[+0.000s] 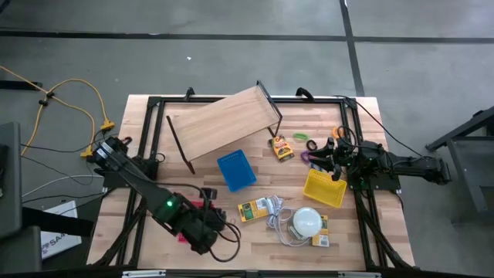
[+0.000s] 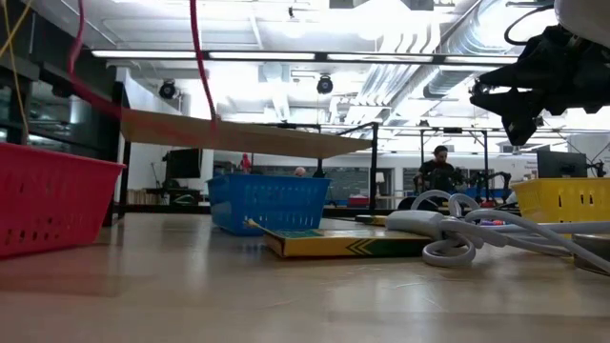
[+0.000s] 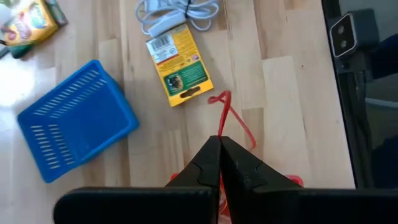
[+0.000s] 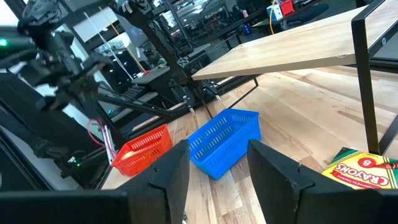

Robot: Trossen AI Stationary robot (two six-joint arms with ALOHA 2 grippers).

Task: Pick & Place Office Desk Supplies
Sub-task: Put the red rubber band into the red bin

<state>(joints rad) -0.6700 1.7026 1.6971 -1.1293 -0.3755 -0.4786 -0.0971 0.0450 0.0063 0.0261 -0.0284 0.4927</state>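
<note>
Left gripper nearest, above the red basket, fingers pinched shut on a red rubber band that dangles, likely poised for a drop into it. Just beyond the red basket: yellow-green packet, then the blue basket. Farther off, right gripper hovers near the yellow basket, fingers spread, empty. Crayon box and small clips wait past it.
</note>
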